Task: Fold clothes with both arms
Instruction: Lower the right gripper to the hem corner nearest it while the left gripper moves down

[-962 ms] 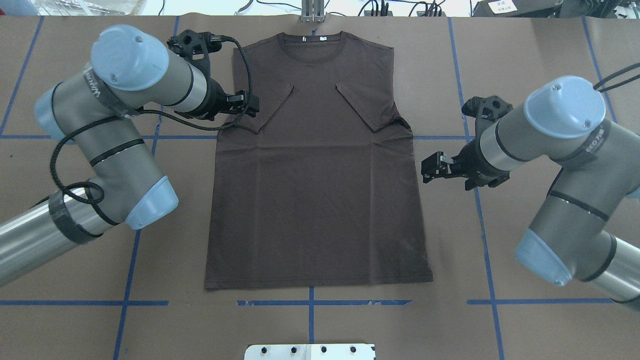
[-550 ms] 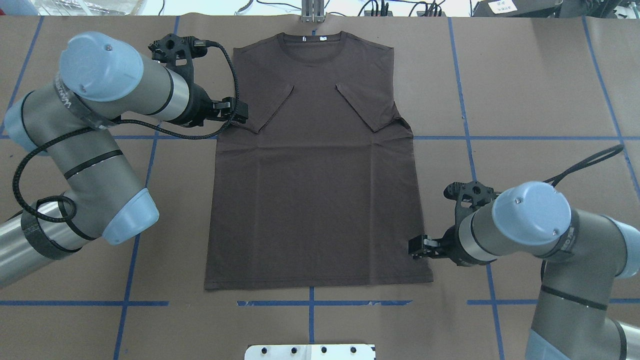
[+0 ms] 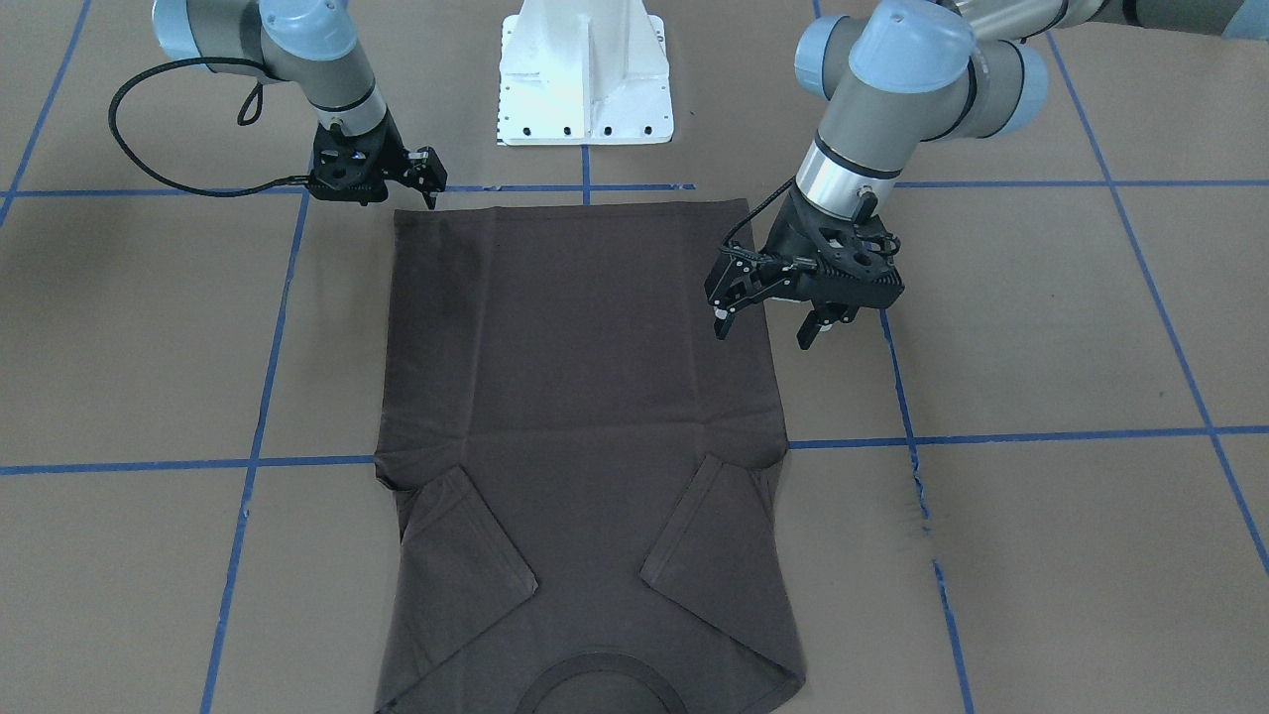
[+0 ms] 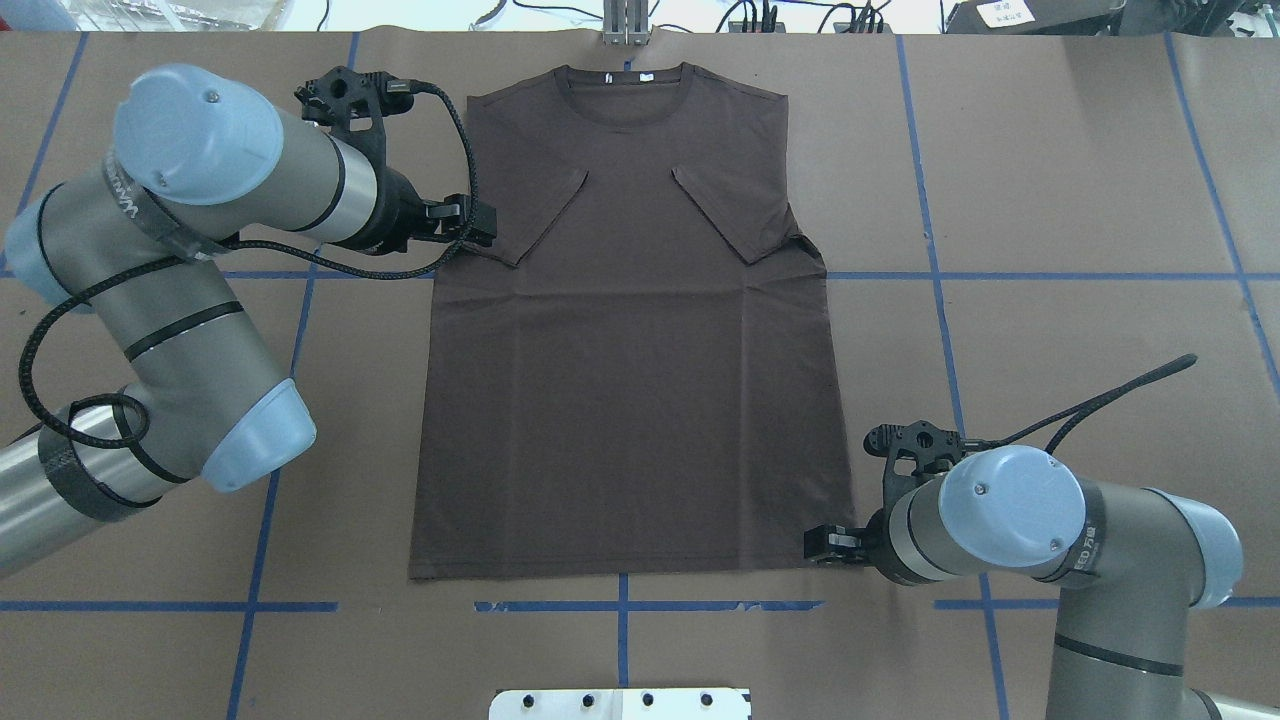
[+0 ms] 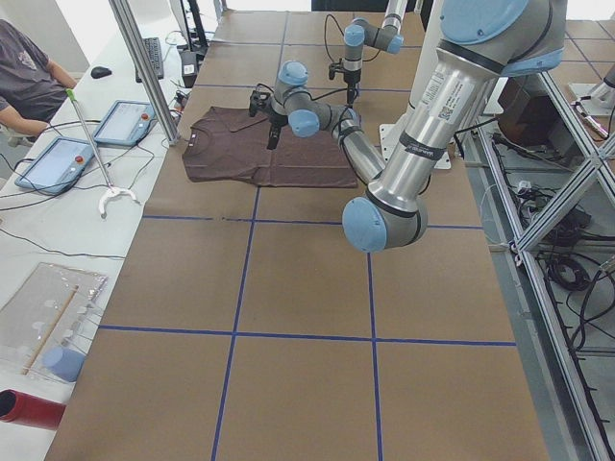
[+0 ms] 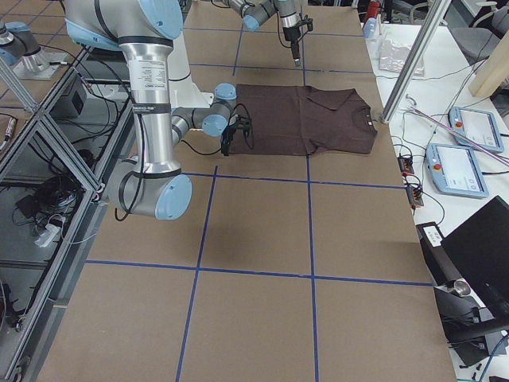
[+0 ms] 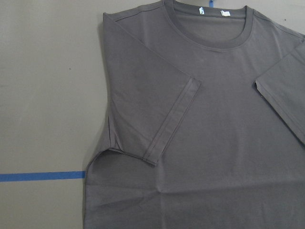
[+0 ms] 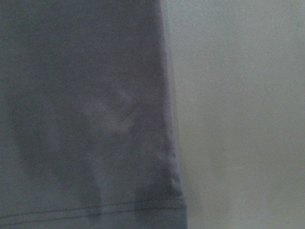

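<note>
Just below right claw (image 4: 818, 545), T-shirt (image 4: 625, 400) corner

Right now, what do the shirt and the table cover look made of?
Shirt: soft matte knit, likely cotton jersey; it lies limp with faint creases, stitched hems. Table cover: seemingly matte brown paper, flat, crossed by blue tape lines.

Bare table (image 4: 1050, 200) rings the T-shirt (image 4: 630, 380); white pedestal (image 4: 620, 703) stands beyond its hem.

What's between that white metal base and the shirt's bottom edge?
Only bare brown table covering crossed by blue tape lines, between the white base and the T-shirt; the front-facing view shows it.
</note>
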Robot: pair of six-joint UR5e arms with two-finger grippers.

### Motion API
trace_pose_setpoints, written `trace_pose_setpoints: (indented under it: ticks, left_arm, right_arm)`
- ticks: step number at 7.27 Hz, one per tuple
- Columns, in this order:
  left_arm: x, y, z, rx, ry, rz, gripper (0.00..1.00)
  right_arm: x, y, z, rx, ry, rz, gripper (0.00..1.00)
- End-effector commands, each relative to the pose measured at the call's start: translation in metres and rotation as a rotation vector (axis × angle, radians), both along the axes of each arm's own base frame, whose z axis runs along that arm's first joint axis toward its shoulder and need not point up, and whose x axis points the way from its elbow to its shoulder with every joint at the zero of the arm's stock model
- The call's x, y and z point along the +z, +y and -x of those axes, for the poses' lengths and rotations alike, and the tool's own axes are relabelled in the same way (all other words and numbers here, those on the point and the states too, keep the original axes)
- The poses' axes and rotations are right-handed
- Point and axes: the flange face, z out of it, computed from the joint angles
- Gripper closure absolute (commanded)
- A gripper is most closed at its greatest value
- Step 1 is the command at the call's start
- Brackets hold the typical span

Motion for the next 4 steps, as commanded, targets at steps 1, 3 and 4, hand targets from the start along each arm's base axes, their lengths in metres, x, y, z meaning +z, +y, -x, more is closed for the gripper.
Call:
trace_pose_setpoints:
  ticks: [1, 3, 4]
  left_arm:
    - [0.0015, 0.0001, 0.0001, 0.0, -0.002, 0.001, 0.0]
    - [0.0055, 0.0006, 0.0009, -0.001, -0.006, 0.004, 0.0]
    - [0.0061, 0.0003, 0.0006, -0.002, -0.006, 0.006, 0.0]
  right_arm:
    - [0.002, 0.0005, 0.0034, -0.003, 0.004, 0.0, 0.02]
    - [0.0071, 0.0, 0.0049, -0.005, 0.014, 0.001, 0.05]
    - [0.0087, -0.001, 0.0044, -0.009, 0.018, -0.007, 0.05]
